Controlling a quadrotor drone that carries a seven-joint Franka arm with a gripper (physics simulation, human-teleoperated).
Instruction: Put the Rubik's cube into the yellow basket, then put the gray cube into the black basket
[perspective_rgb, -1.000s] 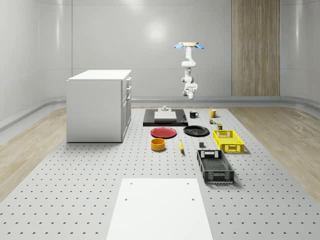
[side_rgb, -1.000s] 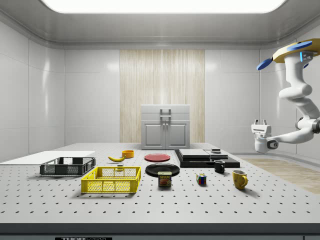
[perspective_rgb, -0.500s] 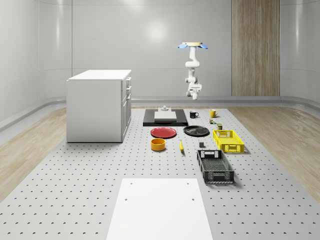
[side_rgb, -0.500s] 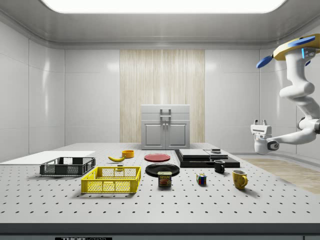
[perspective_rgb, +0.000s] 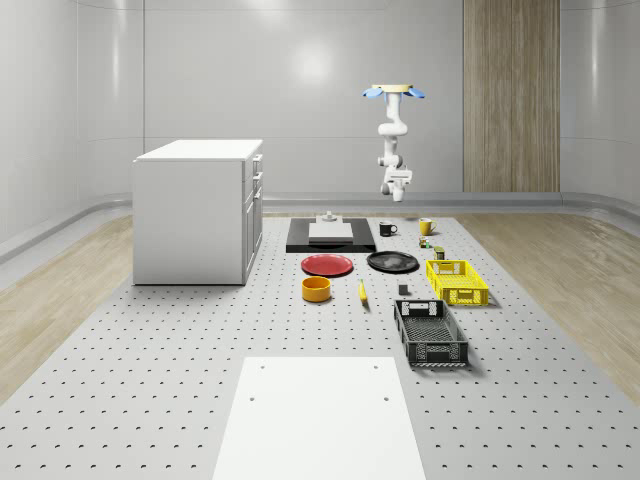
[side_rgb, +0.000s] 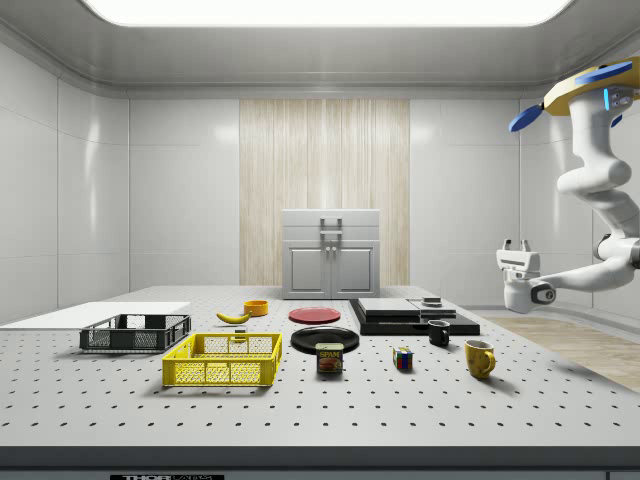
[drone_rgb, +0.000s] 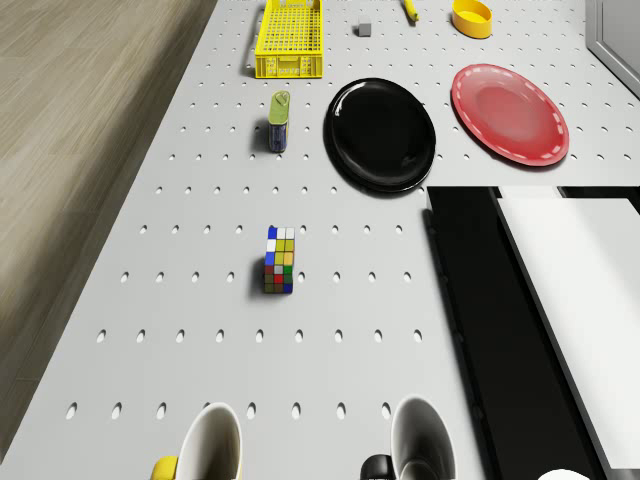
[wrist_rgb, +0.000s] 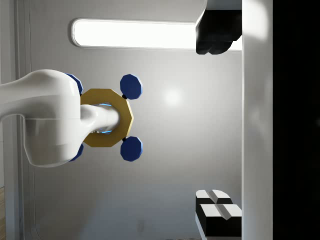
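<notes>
Drone (perspective_rgb: 397, 91) hovers high past the counter's (side_rgb: 300, 400) far end. Hand (side_rgb: 518, 245) points up, fingers spread, empty (well above the mugs). Rubik's cube (drone_rgb: 280, 260) sits untouched.

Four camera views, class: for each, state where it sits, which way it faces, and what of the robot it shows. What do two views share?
Whole-scene view: raised off the table's near end, looking along it; drone hovers beyond the far end.
Side view: low at the table's side; arm and claw at right.
Drone view: under the body, facing down at the multicoloured Rubik's cube.
Wrist view: faces up at the drone.
Whole-scene and drone views share the yellow mesh basket.
</notes>
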